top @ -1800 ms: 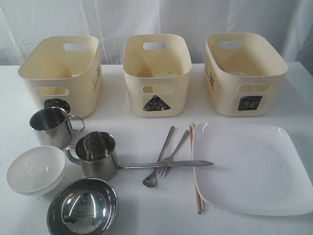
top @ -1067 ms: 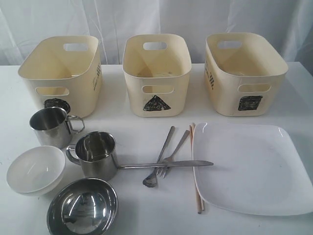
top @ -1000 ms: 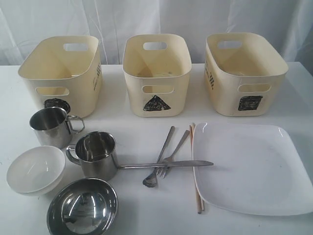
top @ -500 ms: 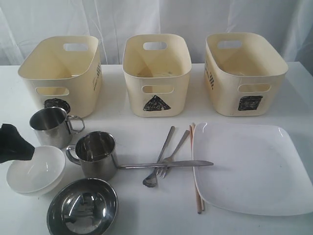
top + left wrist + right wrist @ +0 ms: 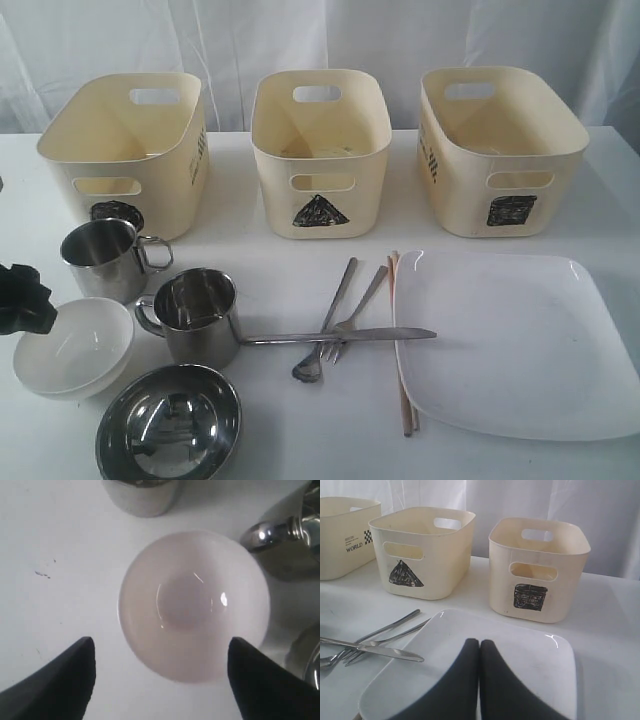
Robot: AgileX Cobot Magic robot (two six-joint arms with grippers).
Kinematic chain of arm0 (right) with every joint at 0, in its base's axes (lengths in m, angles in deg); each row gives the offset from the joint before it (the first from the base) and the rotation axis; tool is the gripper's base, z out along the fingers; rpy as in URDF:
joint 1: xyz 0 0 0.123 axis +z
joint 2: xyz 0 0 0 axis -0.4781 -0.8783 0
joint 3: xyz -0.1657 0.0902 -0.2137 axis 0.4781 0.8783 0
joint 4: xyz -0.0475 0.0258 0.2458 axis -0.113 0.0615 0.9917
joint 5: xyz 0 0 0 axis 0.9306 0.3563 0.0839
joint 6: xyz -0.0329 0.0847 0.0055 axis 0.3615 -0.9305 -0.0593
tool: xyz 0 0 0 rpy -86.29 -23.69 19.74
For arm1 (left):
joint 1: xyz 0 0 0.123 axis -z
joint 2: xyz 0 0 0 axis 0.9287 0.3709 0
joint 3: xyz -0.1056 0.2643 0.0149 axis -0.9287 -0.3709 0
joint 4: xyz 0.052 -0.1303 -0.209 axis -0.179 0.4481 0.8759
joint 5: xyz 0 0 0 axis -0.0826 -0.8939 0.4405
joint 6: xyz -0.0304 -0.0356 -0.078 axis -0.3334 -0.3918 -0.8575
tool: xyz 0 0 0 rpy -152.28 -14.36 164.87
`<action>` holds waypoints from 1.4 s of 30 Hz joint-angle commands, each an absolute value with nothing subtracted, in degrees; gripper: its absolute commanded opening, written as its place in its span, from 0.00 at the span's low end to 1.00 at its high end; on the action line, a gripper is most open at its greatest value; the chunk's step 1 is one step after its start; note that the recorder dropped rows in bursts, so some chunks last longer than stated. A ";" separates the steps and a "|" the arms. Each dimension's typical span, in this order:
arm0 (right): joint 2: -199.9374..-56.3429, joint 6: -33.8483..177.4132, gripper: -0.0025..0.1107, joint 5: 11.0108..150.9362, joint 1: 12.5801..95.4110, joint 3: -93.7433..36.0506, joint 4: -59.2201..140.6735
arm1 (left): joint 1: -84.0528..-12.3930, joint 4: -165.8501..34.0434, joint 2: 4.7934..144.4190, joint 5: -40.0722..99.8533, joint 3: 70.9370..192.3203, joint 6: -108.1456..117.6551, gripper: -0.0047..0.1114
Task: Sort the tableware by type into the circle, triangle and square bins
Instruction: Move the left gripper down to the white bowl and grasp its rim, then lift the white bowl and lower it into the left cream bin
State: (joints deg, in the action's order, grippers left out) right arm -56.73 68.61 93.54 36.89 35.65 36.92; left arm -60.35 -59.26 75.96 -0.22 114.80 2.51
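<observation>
Sorting is judged barely begun: nothing is seen inside the bins (image 5: 320, 140). The left claw (image 5: 161, 642) is held wide above the white bowl (image 5: 192, 605); mugs (image 5: 200, 315), cutlery (image 5: 340, 335) and square plate (image 5: 510, 340) are left on the desk (image 5: 300, 430), the right claw (image 5: 479, 645) pressed closed, empty, by that plate.

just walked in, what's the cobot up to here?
Sorting looks barely begun. The left gripper hangs open over the white bowl, not gripping it. The right gripper is shut, empty, above the white plate. Steel mugs, steel bowl and cutlery lie in front of the three bins.
</observation>
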 commanded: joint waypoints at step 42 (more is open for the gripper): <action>-56.34 68.26 0.02 93.71 36.53 36.05 36.76 | -62.34 -55.12 96.76 9.20 114.96 2.28 0.57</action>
